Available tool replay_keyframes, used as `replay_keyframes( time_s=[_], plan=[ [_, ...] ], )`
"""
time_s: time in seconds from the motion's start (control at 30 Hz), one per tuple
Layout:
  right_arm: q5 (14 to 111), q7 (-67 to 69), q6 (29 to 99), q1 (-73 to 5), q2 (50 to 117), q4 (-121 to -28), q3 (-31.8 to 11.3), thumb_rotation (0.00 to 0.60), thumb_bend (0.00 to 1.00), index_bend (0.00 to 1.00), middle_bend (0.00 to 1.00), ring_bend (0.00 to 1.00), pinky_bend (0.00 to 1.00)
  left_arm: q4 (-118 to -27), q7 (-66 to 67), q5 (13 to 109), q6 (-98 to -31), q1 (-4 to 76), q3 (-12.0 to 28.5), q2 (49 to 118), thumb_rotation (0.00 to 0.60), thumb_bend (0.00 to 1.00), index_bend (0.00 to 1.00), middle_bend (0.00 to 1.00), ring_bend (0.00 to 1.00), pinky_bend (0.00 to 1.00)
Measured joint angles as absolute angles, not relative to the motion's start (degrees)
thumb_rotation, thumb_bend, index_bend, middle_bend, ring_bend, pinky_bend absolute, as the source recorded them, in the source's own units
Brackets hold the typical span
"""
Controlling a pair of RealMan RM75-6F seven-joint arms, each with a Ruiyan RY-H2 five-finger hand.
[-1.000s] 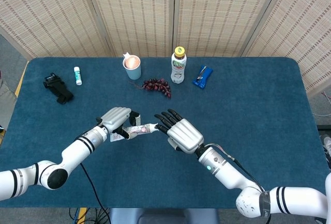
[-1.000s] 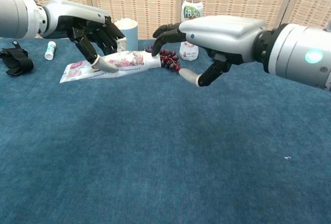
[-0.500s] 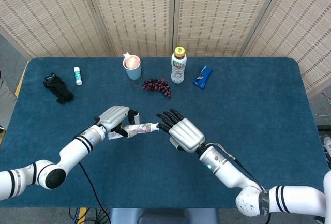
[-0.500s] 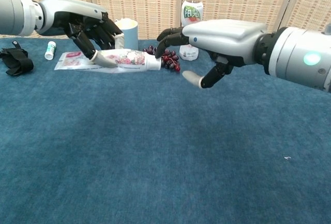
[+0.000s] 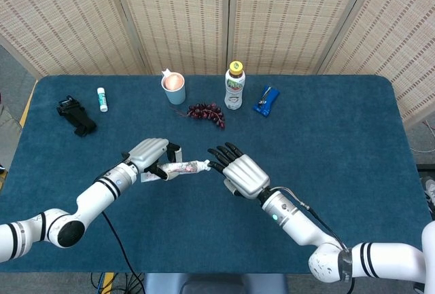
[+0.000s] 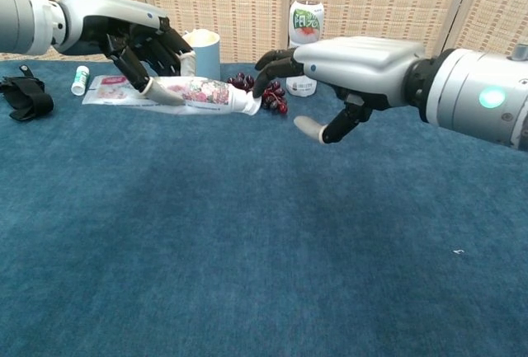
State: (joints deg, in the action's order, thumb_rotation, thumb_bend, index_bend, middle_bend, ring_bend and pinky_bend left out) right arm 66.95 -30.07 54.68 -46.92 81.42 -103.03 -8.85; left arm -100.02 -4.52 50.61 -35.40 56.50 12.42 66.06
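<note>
My left hand [image 5: 151, 155] [image 6: 140, 44] grips a white tube with a floral print [image 5: 182, 168] [image 6: 198, 92], lifted off the blue table and lying level, its cap end toward my right hand. My right hand [image 5: 241, 172] [image 6: 355, 60] hovers palm down just right of the tube, fingers spread and stretched toward the cap, thumb hanging below. Its fingertips [image 6: 266, 72] are at the cap or a hair short of it; I cannot tell which. It holds nothing.
Along the far side of the table [image 5: 340, 138] stand a light-blue cup [image 5: 174, 88], a bunch of dark grapes [image 5: 206, 112], a yellow-capped bottle [image 5: 234, 86] and a blue packet [image 5: 266, 99]. A small white tube [image 5: 102, 99] and a black strap [image 5: 76, 115] lie far left.
My left hand has tipped the tube level, cap end nearer my right hand. The right hand has drifted slightly right and back, still spread.
</note>
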Motion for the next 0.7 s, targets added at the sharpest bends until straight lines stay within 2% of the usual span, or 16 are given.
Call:
replay_keyframes(
  time_s=[0.7],
  plan=[
    [65.96, -28.91, 54.77, -47.49, 82.32, -100.9, -8.27, 0.6, 0.47, 0.23, 0.06, 0.0, 0.0, -101.68, -6.63, 51.21, -34.84, 56.22, 13.36, 63.86, 0.6, 0.43, 0.56, 0.65, 0.42, 0.23]
  ],
)
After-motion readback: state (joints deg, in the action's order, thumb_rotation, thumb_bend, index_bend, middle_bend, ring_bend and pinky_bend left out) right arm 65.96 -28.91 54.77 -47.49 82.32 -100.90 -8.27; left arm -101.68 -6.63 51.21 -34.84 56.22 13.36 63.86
